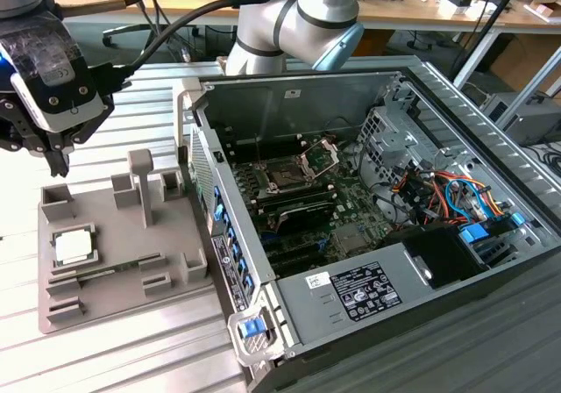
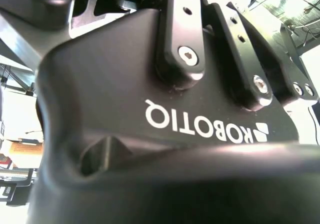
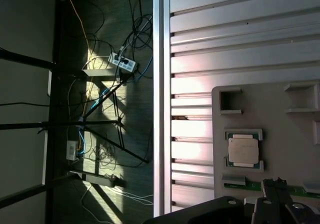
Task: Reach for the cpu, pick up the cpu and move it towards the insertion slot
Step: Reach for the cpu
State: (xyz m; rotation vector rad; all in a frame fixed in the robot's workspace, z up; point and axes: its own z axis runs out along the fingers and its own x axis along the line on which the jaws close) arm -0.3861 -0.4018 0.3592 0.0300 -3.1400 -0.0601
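Ribbed metal worktop (image 1: 131, 358) carries a grey tray (image 1: 105, 310); the cpu (image 1: 74, 246) lies flat in it, below the gripper (image 1: 57, 163), untouched; the gripper is shut

1. Here's the counter (image 1: 131, 358): ribbed bare aluminium slats with a soft sheen where the light hits.
2. On to the grey tray (image 1: 123, 279): moulded plastic, matt, no gloss anywhere.
3. The cpu (image 1: 73, 246) shows a whitish satin metal lid and a tan rim, and in the first wrist view (image 3: 243, 150) it looks smooth.
4. The claw (image 1: 54, 158) wears black matt casing. In the second wrist view, its screws (image 2: 188, 57) glint as glossy metal.
5. The robot arm (image 1: 326, 7) is smooth silvery metal with pale blue glossy plastic caps.
6. The computer case (image 1: 289, 103) is dull grey sheet metal.
7. The insertion slot (image 1: 285, 179) has a bright, polished metal frame.
8. The cables (image 1: 447, 191) are in slick orange and blue plastic sheathing.
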